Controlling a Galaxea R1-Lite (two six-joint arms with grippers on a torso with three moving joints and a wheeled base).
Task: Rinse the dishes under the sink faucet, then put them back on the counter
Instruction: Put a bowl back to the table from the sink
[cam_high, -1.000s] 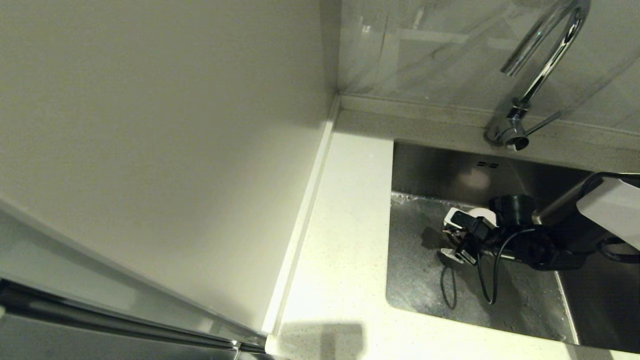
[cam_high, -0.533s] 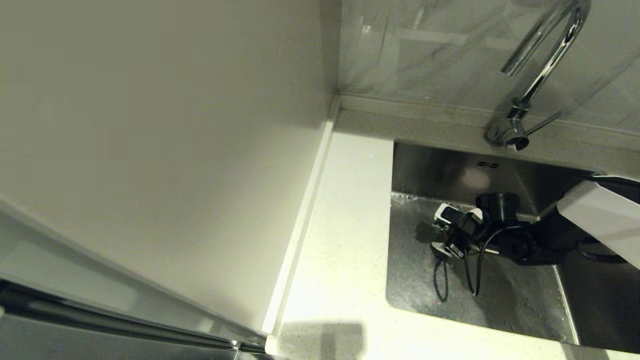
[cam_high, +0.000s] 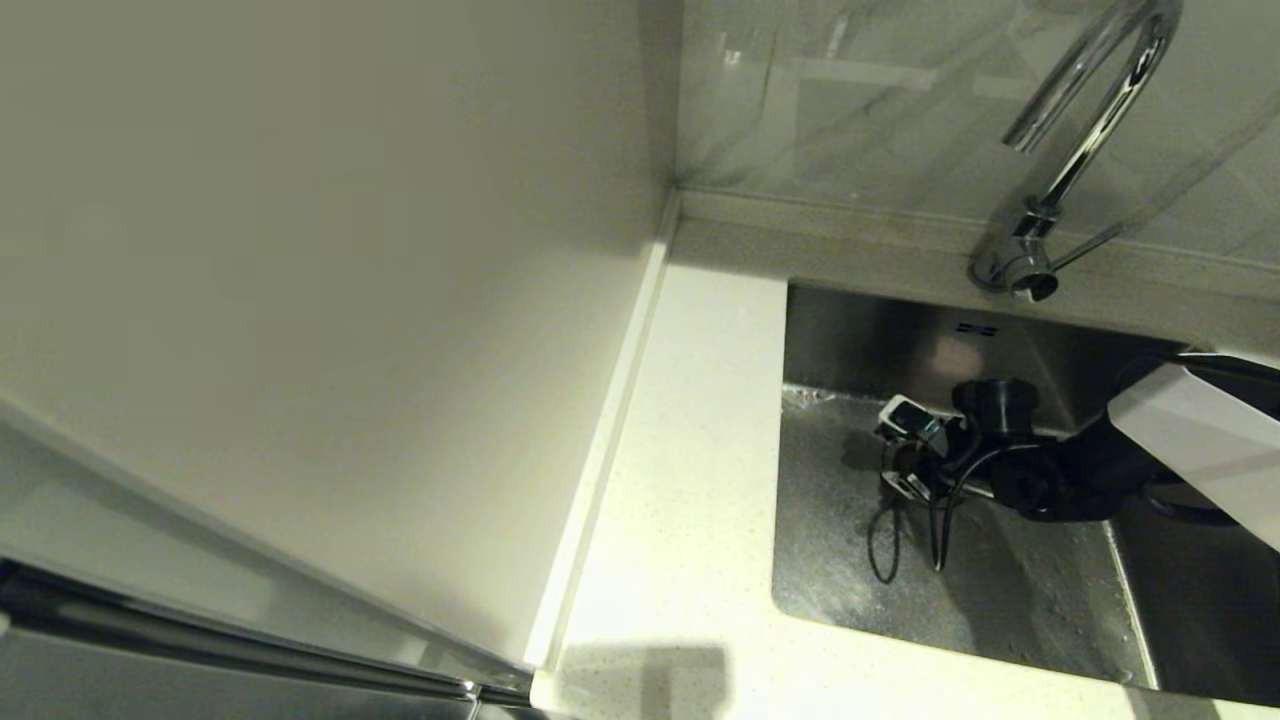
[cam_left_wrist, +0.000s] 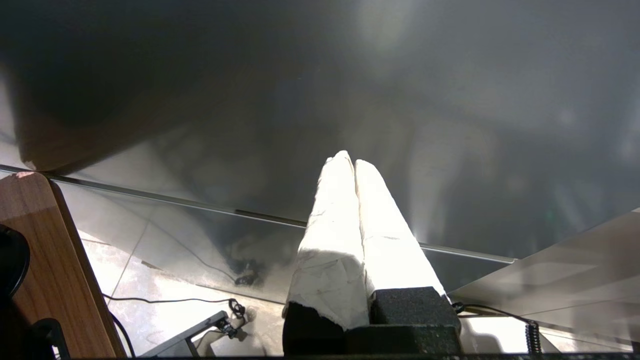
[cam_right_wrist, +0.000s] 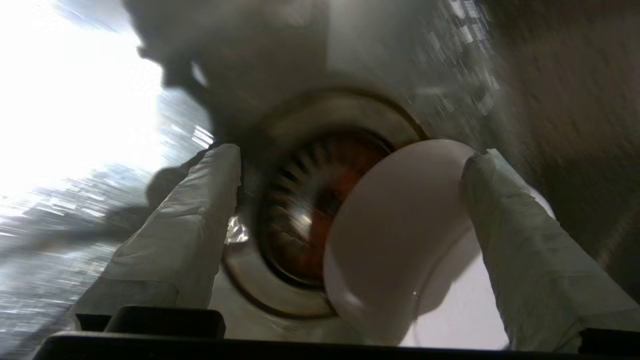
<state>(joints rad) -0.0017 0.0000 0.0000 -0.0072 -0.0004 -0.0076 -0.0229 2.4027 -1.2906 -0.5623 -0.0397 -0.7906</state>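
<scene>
The right gripper (cam_right_wrist: 350, 200), jaws spread wide and gripping nothing, straddles the strainer in the steel sink's (cam_high: 850, 560) drain (far side); pickup likely: closing comes next.

- The left gripper (cam_left_wrist: 354, 167) points at a dark, glossy panel (cam_left_wrist: 350, 90), its two white-wrapped fingers (cam_left_wrist: 332, 225) pressed together along their length.
- A wooden board edge (cam_left_wrist: 45, 260) stands at one side.
- A pale tiled floor (cam_left_wrist: 165, 305) lies beyond, with thin black cables (cam_left_wrist: 165, 300) trailing across it.
</scene>
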